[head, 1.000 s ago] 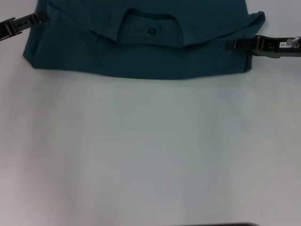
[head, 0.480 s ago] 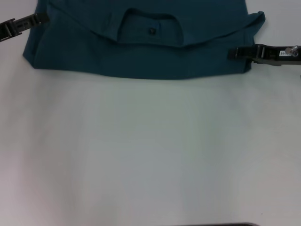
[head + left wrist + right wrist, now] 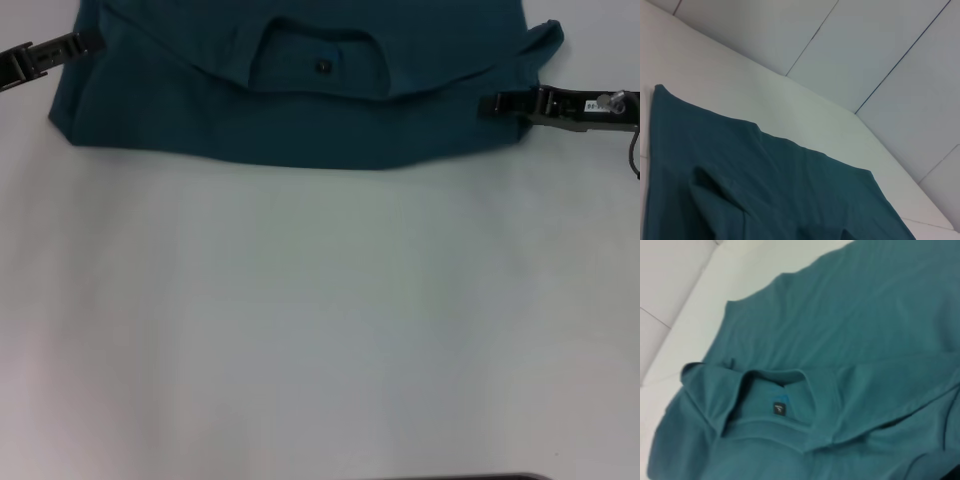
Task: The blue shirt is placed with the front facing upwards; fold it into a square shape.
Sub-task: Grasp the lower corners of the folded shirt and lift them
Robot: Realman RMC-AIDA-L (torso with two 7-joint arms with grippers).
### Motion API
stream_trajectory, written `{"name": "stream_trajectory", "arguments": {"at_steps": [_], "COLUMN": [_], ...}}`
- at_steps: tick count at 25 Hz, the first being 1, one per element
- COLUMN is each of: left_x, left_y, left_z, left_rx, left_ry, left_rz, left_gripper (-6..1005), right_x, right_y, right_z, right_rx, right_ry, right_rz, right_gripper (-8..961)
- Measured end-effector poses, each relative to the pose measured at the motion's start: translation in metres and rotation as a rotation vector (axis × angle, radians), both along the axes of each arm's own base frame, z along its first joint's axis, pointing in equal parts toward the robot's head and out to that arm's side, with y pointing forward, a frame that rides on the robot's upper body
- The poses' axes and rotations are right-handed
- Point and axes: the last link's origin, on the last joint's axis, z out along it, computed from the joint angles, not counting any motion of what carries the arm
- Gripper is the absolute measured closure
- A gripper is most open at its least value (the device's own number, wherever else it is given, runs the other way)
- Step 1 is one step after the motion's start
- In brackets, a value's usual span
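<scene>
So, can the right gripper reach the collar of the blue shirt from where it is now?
Probably yes. The right gripper is at the blue shirt's side edge, and only folded cloth lies between it and the collar.

Nothing readable anywhere right now. The blue shirt (image 3: 300,110) shows a small dark label (image 3: 778,408) just inside its collar (image 3: 775,385), but whatever is printed on it is too small to make out, in the right wrist view and the head view alike. There's a tiny white tag (image 3: 603,101) on the right gripper (image 3: 490,104), beside the shirt's edge, with dark marks on it, and those can't be read either. No lettering shows on the shirt's fabric.
</scene>
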Motion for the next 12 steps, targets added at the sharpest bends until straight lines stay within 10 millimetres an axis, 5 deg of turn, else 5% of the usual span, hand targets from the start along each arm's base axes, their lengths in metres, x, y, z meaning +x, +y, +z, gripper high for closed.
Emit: {"name": "stream_trajectory", "arguments": {"at_steps": [12], "left_x": [-0.006], "left_y": [-0.0054], "left_z": [-0.0023], "left_rx": [-0.002], "left_ry": [-0.002], "left_rz": [0.019], "left_gripper": [91], "right_x": [0.0047], "right_y": [-0.0056], "right_z": [0.0073], "right_rx": [0.008], "right_ry": [0.016], "right_rz": [0.018], "right_gripper": [761]}}
